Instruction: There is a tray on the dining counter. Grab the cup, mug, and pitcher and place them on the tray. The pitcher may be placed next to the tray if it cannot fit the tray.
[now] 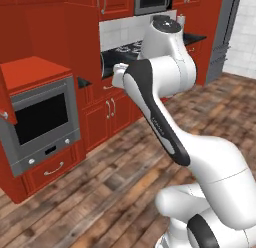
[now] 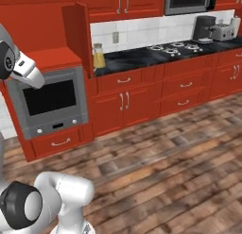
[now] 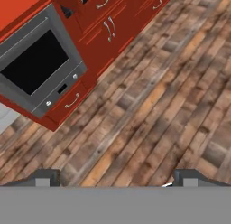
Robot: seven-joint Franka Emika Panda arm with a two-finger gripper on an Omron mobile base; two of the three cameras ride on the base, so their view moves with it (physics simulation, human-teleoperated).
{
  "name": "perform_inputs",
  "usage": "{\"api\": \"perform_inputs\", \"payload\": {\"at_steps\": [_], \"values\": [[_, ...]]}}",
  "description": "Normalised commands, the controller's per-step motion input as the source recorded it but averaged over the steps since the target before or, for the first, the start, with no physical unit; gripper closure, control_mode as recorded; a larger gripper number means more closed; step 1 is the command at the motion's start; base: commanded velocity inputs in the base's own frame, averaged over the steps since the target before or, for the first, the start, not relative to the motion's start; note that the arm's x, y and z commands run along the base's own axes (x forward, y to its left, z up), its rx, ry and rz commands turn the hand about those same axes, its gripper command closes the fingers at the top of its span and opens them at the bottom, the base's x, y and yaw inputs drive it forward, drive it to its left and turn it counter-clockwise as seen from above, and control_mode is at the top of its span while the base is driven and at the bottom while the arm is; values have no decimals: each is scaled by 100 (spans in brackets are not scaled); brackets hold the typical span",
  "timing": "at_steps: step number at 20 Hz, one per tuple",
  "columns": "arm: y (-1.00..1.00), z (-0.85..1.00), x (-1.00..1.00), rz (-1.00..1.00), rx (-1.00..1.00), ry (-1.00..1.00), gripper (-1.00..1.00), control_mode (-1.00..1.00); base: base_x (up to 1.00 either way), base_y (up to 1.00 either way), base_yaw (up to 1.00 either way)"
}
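Jaws are spread wide with nothing between them. In the hand view the gripper (image 3: 115,175) just has its two dark fingertips (image 3: 43,177) poking up at the bottom, far apart, with bare wooden floor (image 3: 149,110) in the gap.

So where's the stuff it's meant to grab? Honestly can't say. The tray, cup, mug, pitcher and dining counter aren't anywhere I can pick out, so which way they lie from the jaws is anyone's guess. My read is the base has to turn or drive before any reach makes sense.

Using the built-in oven (image 2: 49,103) as the landmark: the hand camera looks down at the floor just in front of it, and the arm (image 1: 165,112) rises to the right of it in the left base view. Right of the oven runs the wall counter (image 2: 142,58) with a stovetop (image 2: 175,48) and a coffee maker (image 2: 204,28) further along.

One thing to flag: there's a yellowish jar-like vessel (image 2: 98,56) on that counter right next to the oven column. Too small to tell what it is, and I wouldn't call it the pitcher.
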Motion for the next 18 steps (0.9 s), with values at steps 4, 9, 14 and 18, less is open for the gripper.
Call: {"api": "perform_inputs", "payload": {"at_steps": [4,9,14,18], "values": [[0,0,0,0,0,0,-100,100,100,-21,14],[0,0,0,0,0,0,-100,100,92,-52,32],[0,0,0,0,0,0,-100,100,69,-74,46],[0,0,0,0,0,0,-100,100,60,-78,51]]}}
